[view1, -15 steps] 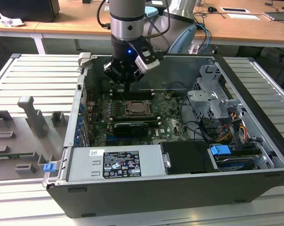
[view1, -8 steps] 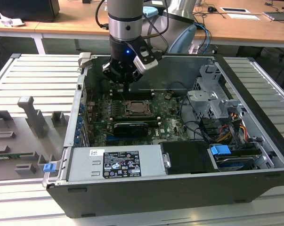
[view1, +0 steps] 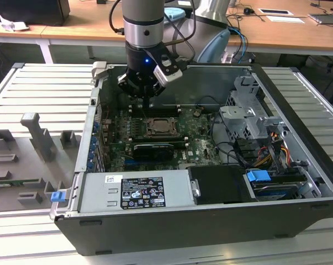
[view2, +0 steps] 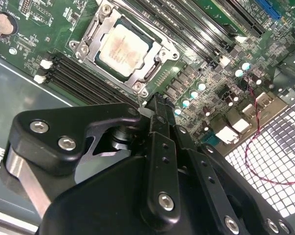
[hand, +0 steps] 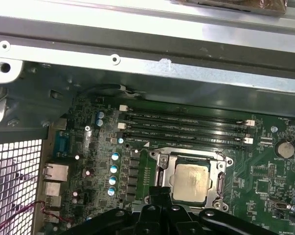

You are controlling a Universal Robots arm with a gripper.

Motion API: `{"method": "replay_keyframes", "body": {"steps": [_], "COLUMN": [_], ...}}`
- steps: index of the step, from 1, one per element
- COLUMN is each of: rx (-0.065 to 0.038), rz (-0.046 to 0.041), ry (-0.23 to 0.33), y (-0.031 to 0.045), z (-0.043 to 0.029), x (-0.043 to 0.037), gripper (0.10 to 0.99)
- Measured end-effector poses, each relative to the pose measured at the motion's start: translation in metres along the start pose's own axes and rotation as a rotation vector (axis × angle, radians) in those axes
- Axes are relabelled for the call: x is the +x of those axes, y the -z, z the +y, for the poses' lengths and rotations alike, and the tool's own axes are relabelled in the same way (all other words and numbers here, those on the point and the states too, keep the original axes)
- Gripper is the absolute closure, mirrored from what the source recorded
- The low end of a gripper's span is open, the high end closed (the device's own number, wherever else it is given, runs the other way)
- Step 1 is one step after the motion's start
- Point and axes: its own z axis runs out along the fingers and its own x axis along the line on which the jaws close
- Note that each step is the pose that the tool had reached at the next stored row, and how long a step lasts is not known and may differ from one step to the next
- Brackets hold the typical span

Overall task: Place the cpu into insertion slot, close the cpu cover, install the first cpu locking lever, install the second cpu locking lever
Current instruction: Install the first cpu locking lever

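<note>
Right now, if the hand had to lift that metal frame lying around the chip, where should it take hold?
Probably by a small projecting tab at one end of the cpu cover, coming straight down from above. The frame lies flat over the cpu, so its broad face offers nothing to pinch; only a projecting edge does. Which end is hinged I cannot tell.

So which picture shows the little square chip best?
The second wrist view: the cpu is big and close, with its whole silvery top showing. The first wrist view also shows it whole, but smaller. In the exterior view it is tiny, deep inside the computer case.
</note>
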Motion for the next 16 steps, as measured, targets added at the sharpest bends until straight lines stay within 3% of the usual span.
{"method": "replay_keyframes", "body": {"steps": [16], "rx": [0.000], "rz": [-0.0026], "ry": [-0.004], "y": [-0.0065], "z": [0.0027], "x": [0.0160], "gripper": [0.980]}}
